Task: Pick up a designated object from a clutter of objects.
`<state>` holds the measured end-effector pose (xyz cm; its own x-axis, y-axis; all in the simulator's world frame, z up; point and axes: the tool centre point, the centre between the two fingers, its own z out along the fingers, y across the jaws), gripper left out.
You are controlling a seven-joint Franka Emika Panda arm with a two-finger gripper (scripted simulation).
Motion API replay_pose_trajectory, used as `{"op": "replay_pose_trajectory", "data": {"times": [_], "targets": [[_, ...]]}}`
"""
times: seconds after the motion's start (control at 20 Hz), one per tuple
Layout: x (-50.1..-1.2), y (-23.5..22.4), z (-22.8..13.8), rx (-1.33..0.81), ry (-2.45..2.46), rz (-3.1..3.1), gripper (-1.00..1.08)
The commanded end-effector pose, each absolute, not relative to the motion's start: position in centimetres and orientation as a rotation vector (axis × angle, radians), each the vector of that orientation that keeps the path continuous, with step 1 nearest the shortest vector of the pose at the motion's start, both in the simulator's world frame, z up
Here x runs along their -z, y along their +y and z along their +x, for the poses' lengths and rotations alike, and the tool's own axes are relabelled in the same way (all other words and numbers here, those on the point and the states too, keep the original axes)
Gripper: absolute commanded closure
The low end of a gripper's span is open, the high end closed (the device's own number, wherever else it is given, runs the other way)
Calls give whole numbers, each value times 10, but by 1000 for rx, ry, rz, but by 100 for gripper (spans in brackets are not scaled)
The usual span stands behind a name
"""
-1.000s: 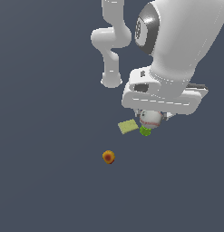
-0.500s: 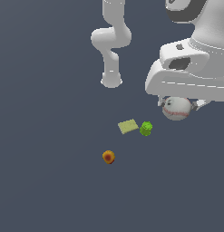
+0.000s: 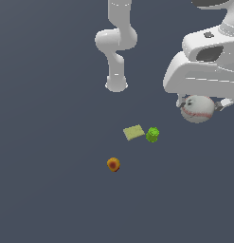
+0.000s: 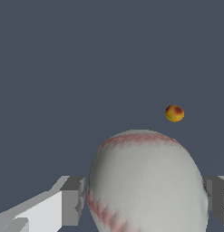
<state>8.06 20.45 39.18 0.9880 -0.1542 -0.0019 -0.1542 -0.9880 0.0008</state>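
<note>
White baseball (image 4: 147, 181) with red stitching clamped between my fingers (image 4: 72, 201), gripper (image 3: 200, 105) raised above the grey floor (image 3: 52, 190) — orange-red ball (image 3: 113, 164), yellow-green pad (image 3: 133, 132), green block (image 3: 152, 134) below.

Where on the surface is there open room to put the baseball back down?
The hand holds the baseball. Bare surface spreads toward the exterior view's left of the orange ball, and below it. Crowded only where the yellow-green pad and green block sit together.
</note>
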Motion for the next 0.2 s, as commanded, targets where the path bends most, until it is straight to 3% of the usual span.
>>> {"op": "replay_pose_trajectory", "data": {"times": [0.0,0.15], "targets": [[-395,206,82,0,-244,3132,108],[-395,206,82,0,-244,3132,108]]}}
